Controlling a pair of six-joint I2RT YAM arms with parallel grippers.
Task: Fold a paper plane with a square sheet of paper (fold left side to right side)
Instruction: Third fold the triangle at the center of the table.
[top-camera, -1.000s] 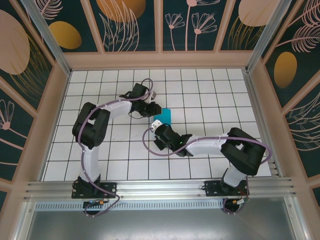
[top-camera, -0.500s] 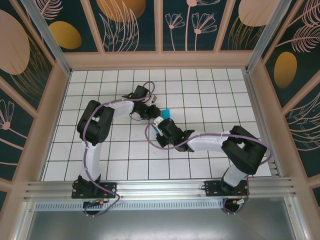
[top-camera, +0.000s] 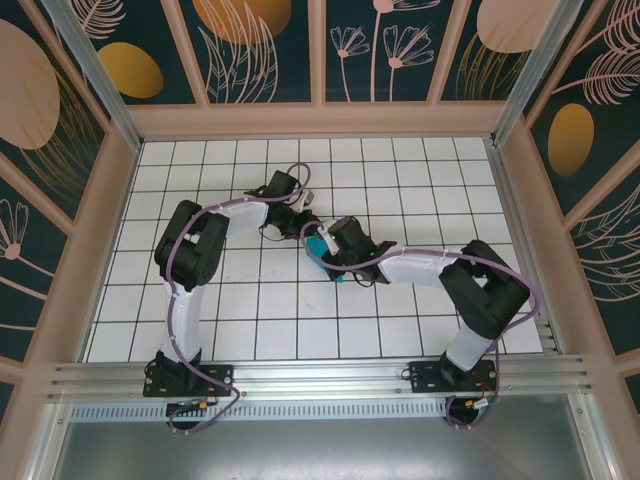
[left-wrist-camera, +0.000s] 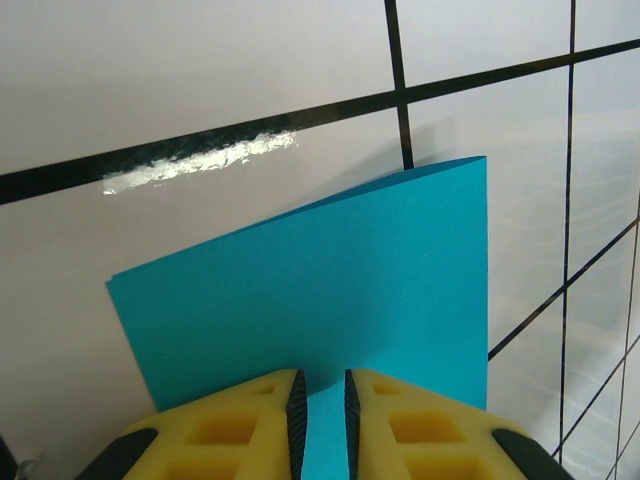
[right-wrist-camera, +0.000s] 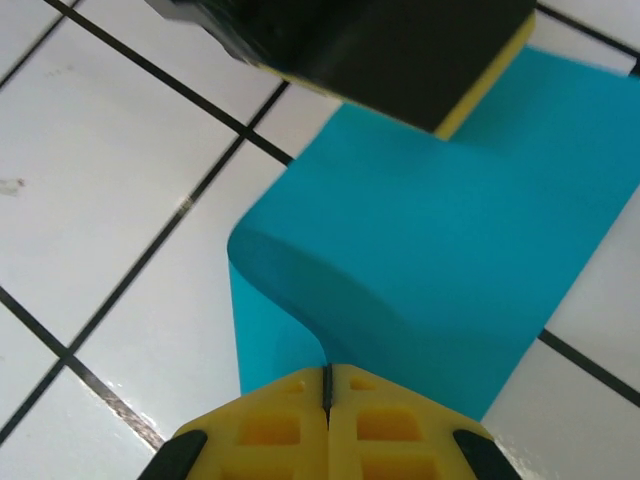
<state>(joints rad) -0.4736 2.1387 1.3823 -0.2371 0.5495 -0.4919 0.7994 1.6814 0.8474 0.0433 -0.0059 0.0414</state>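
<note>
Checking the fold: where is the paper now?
Top view: the paper lies mid-table, the left gripper on it, the right gripper pinching its curled edge.

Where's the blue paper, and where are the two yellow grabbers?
square sheet of paper (left-wrist-camera: 330, 280): left wrist view, middle of its flat face.
left gripper (left-wrist-camera: 320, 385): left wrist view, gap between its yellow fingertips.
right gripper (right-wrist-camera: 327, 375): right wrist view, seam where its fingertips meet.

Matt teal paper (left-wrist-camera: 330, 290), glossy white tiles (left-wrist-camera: 200, 80)
</note>
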